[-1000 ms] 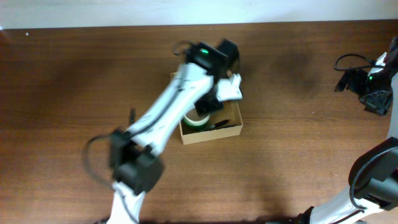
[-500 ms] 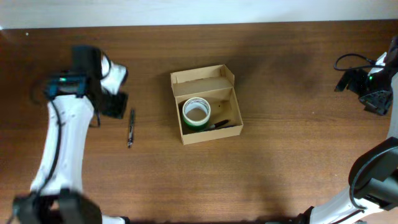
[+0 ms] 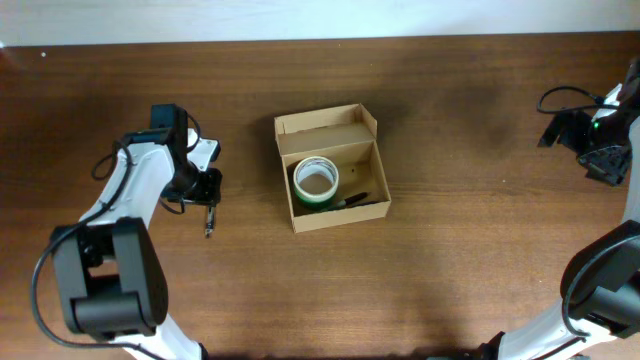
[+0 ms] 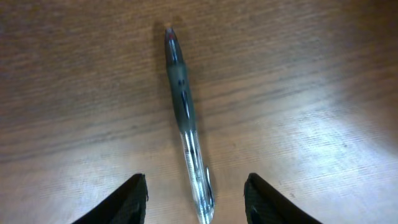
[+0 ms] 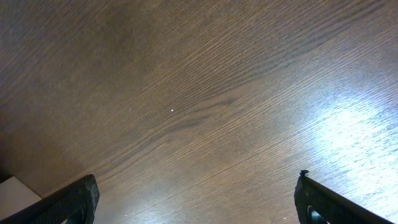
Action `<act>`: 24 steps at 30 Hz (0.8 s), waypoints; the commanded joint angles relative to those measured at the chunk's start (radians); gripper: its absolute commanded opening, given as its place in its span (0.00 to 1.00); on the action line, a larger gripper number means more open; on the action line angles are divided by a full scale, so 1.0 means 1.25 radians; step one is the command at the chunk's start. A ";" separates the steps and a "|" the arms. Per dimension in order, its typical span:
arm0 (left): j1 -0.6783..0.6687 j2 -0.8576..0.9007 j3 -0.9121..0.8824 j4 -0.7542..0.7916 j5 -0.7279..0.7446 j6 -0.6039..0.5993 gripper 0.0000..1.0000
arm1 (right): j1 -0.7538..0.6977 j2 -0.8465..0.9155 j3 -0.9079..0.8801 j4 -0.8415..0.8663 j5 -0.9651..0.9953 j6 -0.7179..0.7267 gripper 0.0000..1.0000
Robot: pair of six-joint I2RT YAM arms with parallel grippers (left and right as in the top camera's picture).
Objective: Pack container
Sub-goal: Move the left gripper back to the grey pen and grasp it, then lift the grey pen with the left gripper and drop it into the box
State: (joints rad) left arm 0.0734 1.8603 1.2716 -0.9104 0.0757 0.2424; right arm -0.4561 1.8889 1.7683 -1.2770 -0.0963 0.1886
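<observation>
The container [image 3: 367, 215] is a small brown cardboard box at the table's middle, its lid flap [image 3: 325, 122] folded back. Inside it lie a green tape roll [image 3: 316, 180] and a dark marker [image 3: 357, 200]. Left of it, a clear pen [image 3: 209, 219] with a dark grip lies on the wood. My left gripper [image 3: 209, 192] hovers over the pen's upper end. In the left wrist view the pen [image 4: 185, 112] runs between the open jaws of the left gripper [image 4: 198, 202], touching neither finger. My right gripper [image 3: 603, 152] is at the far right edge and stands wide open over bare wood [image 5: 196, 205].
A black cable [image 3: 560, 100] loops beside the right arm at the table's right edge. The table's far edge meets a white wall [image 3: 320, 18]. Brown wood surrounds the box on all sides.
The left arm left the box, swung to the table's left side, then settled over the pen. Its jaws opened a little wider. The right arm has not moved.
</observation>
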 commanded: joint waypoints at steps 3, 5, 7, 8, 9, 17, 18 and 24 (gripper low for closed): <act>-0.001 0.042 -0.003 0.039 0.011 -0.006 0.49 | -0.002 0.002 -0.003 0.002 -0.001 0.009 0.99; -0.001 0.053 -0.004 0.063 0.011 -0.020 0.48 | -0.002 0.002 -0.003 0.002 -0.001 0.009 0.99; -0.001 0.064 -0.004 0.072 0.010 -0.023 0.48 | -0.002 0.002 -0.003 0.002 -0.001 0.009 0.99; -0.001 0.070 -0.004 0.074 0.010 -0.023 0.48 | -0.002 0.002 -0.003 0.002 -0.001 0.009 0.99; -0.001 0.081 -0.004 0.076 0.008 -0.023 0.48 | -0.002 0.002 -0.003 0.002 -0.001 0.009 0.99; -0.001 0.134 -0.004 0.077 0.005 -0.023 0.38 | -0.002 0.002 -0.003 0.002 -0.001 0.009 0.99; -0.001 0.135 -0.004 0.078 0.005 -0.023 0.29 | -0.002 0.002 -0.003 0.002 -0.001 0.009 0.99; -0.001 0.135 0.004 0.061 0.004 -0.029 0.02 | -0.002 0.002 -0.003 0.002 -0.001 0.009 0.99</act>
State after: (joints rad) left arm 0.0734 1.9808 1.2789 -0.8158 0.0711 0.2153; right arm -0.4561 1.8889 1.7683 -1.2766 -0.0963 0.1879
